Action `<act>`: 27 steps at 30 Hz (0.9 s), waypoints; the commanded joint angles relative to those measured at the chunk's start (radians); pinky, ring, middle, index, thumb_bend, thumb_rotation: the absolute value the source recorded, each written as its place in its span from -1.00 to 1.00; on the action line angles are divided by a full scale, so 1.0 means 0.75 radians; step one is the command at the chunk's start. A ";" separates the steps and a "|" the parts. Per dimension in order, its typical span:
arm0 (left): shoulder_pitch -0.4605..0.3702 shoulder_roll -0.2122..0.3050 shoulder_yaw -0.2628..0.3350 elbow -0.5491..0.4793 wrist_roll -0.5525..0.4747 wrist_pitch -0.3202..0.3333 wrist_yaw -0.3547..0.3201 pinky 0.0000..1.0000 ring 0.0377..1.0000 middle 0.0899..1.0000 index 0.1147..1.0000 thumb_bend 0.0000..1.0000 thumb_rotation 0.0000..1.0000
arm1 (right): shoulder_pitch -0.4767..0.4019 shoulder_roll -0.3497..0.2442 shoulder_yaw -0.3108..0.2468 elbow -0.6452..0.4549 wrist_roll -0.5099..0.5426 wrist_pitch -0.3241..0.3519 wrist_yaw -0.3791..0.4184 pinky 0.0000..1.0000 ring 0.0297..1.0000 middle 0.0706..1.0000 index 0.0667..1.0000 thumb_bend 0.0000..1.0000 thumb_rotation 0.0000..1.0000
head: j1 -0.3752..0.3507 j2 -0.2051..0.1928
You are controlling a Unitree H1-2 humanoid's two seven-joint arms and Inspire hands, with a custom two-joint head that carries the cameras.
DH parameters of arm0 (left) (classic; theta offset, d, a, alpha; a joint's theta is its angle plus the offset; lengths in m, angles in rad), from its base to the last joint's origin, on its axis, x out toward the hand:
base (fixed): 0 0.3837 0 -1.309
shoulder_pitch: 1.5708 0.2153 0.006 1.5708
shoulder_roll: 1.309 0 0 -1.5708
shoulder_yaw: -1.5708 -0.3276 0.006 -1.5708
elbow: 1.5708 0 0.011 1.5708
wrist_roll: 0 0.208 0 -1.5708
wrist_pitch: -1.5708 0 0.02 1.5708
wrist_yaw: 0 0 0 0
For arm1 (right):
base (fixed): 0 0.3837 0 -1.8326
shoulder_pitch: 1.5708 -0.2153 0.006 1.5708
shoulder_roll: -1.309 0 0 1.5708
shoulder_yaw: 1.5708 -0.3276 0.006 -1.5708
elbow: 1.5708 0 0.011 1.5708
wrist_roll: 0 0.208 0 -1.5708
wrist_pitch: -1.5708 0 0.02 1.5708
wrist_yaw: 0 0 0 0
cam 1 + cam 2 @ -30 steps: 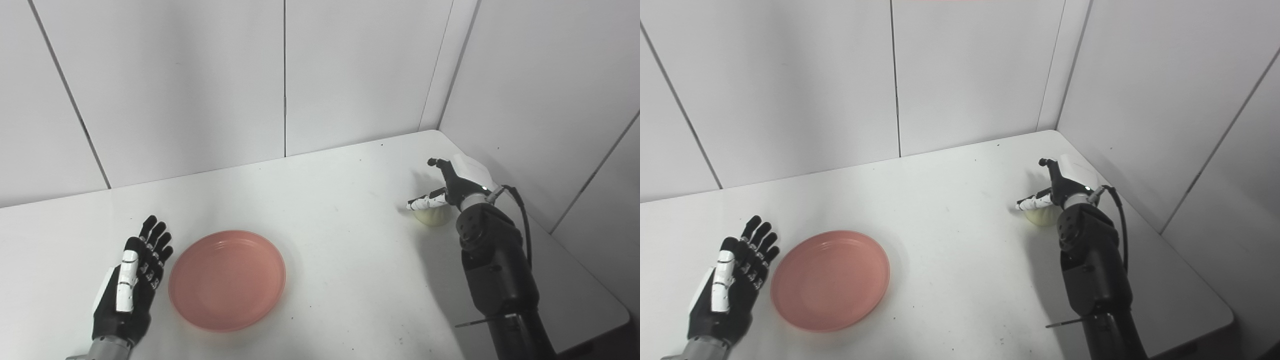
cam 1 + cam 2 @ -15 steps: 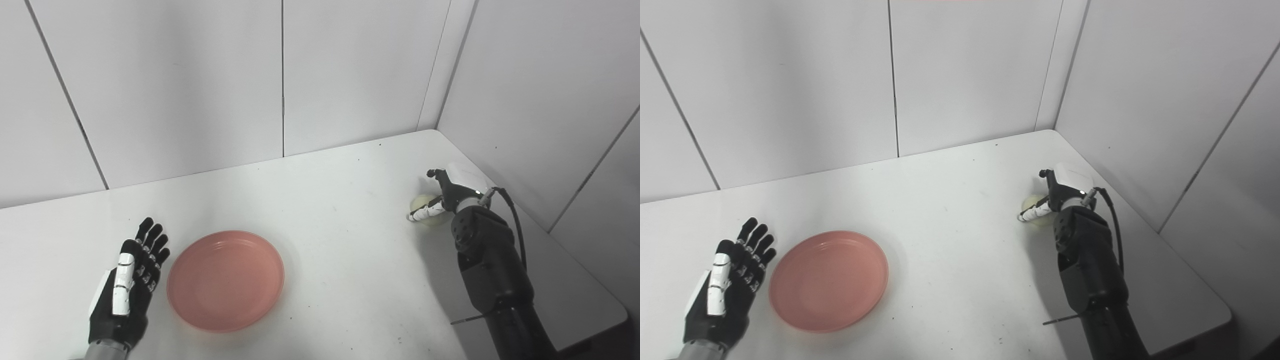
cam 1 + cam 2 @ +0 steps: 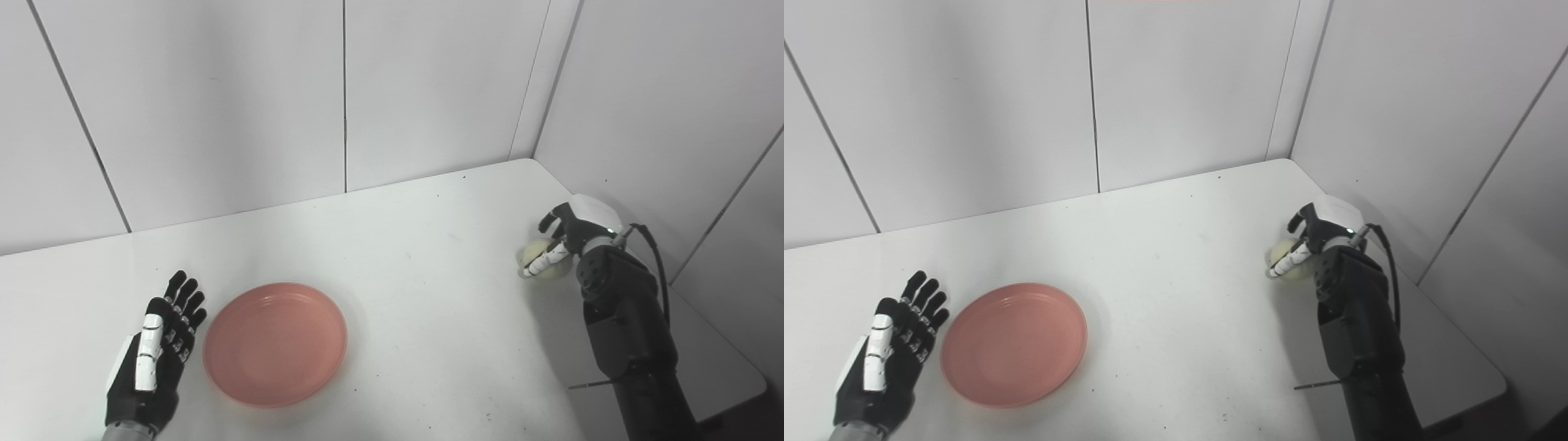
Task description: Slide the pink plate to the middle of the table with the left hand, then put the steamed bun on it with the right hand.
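My left hand [image 3: 153, 355] is turned on its edge with fingers straight, holding nothing, just beside the pink plate [image 3: 275, 343] at the near left, while far to the right my right hand [image 3: 566, 236] curls its fingers around the steamed bun [image 3: 542, 260].

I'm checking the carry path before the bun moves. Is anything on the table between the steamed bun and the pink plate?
Nothing visible. The steamed bun sits at the right hand, the pink plate lies beside the open left hand, and only bare white table lies between them.
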 commanded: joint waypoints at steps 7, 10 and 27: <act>0.013 -0.007 -0.023 -0.023 0.014 0.005 -0.001 1.00 1.00 1.00 0.96 0.31 0.96 | -0.075 0.078 -0.034 -0.164 0.162 -0.011 -0.321 -0.40 -0.28 -0.19 -0.09 0.06 -1.00 | 0.049 0.003; 0.016 -0.021 -0.032 -0.034 0.021 0.012 0.010 1.00 1.00 1.00 0.96 0.30 0.97 | -0.062 0.074 0.011 -0.224 0.235 -0.021 -0.401 -0.37 -0.24 -0.09 -0.09 0.04 -1.00 | 0.083 0.005; 0.050 -0.116 -0.105 -0.100 0.085 0.062 0.082 1.00 1.00 1.00 0.96 0.27 0.97 | 0.002 0.109 0.272 -0.353 0.726 -0.292 -0.607 -0.50 -0.15 -0.02 -0.20 0.02 -1.00 | 0.398 0.031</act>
